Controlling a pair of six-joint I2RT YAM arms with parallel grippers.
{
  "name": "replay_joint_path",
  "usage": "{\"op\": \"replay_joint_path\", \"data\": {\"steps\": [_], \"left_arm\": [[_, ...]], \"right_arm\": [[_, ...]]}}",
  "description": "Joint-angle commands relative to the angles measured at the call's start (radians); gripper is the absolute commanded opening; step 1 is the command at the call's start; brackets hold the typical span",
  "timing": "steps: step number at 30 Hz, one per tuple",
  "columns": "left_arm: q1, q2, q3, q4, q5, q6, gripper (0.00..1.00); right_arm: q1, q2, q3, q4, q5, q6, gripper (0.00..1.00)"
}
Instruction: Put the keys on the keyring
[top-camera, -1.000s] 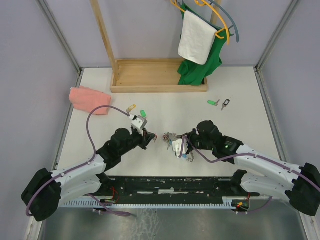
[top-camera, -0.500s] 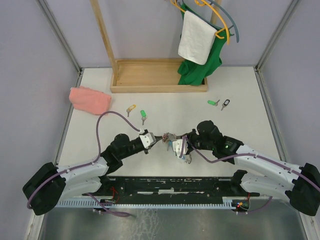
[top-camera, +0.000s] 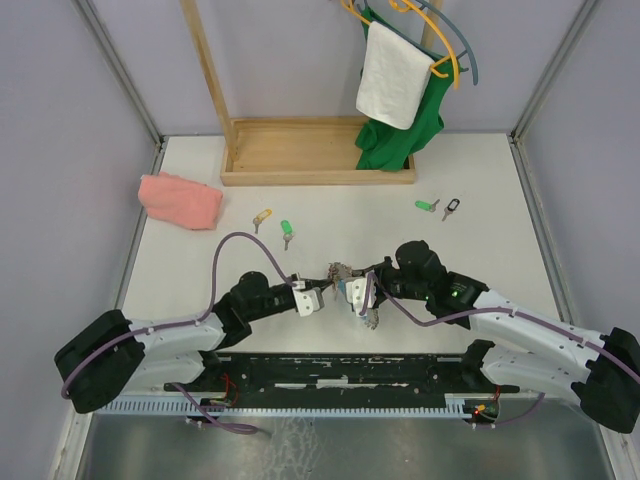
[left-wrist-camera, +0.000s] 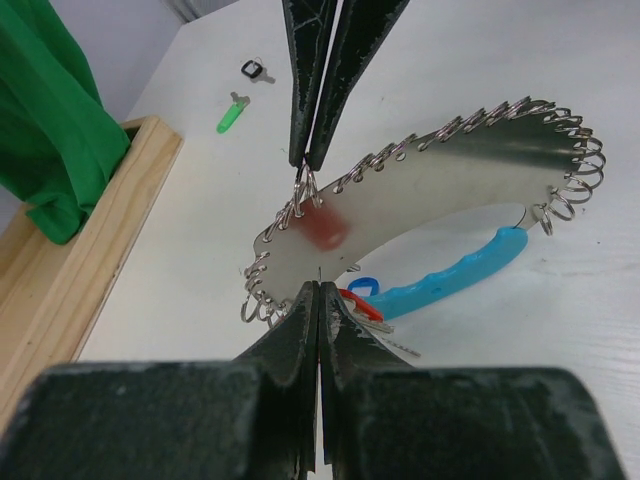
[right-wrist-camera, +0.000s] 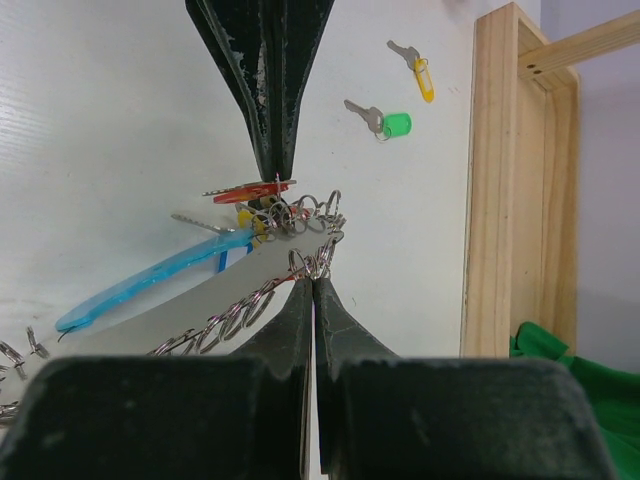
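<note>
- Only the wooden rack carries anything: a green garment and a white towel hang on hangers above its base
- Near the arms' bases, the keyring lies between the two grippers; the right gripper has its jaws pressed together on one of the small wire loops
- The left gripper, jaws likewise closed, pinches the red-tagged key right at the bunch
- A second ago the left gripper was already beside the keyring, only a little way back; now it is tip to tip with the right one, which has barely shifted
- Both wrist views show the keyring's crescent metal plate and light-blue plastic piece plainly; the right wrist view shows the red tag edge-on; from above the bunch is a small tangle
</note>
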Motion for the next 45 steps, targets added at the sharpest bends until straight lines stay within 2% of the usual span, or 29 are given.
{"op": "replay_joint_path", "data": {"steps": [1,23,45], "left_arm": [[-0.019,0.023,0.001,0.118,-0.008,0.080,0.03],[-0.045,0.078,0.004,0.213,-0.008,0.076,0.03],[-0.052,0.107,0.014,0.252,-0.026,0.046,0.03]], "right_arm": [[0.007,-0.016,0.023,0.097,-0.016,0.010,0.01],[0.007,0.010,0.026,0.136,0.032,0.110,0.01],[0.009,0.019,0.029,0.143,0.017,0.130,0.01]]}}
